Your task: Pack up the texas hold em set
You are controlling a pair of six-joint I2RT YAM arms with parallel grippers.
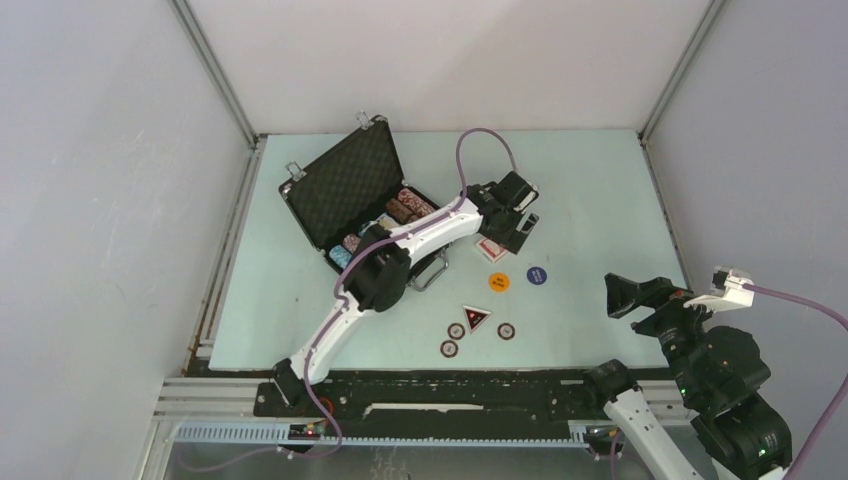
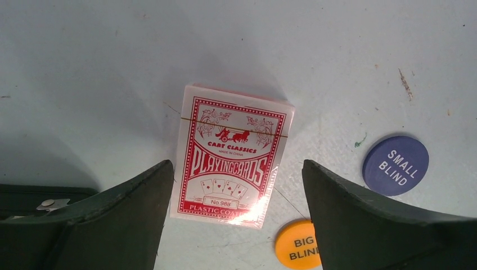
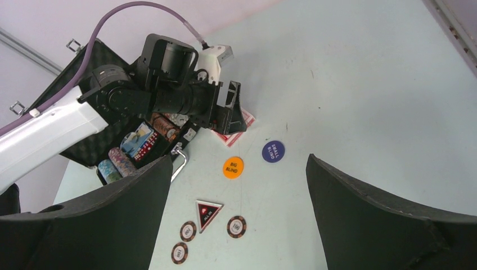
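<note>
Straddling red card deck [image 2: 230, 147]: left hand [image 2: 236, 164]

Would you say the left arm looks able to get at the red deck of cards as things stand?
Probably yes. The left gripper hangs over the red deck, jaws open on either side; nothing covers the deck, and the orange button and blue button lie off to one side.
</note>
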